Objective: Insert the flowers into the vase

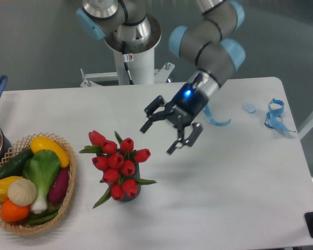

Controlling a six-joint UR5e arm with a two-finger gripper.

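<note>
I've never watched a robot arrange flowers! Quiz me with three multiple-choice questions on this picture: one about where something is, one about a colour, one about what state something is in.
1. Where do the flowers sit?
A. in the vase
B. in the wicker basket
C. in the gripper

2. What colour are the tulip heads?
A. yellow
B. red
C. white

3. How is the gripper?
A. shut on the stems
B. open and holding nothing
C. shut on the vase

Answers:
1. A: the stems go down into the dark vase, right of the wicker basket.
2. B: every bloom is red, with green leaves.
3. B: its fingers are spread, clear of the bunch, up and to the right.
</note>
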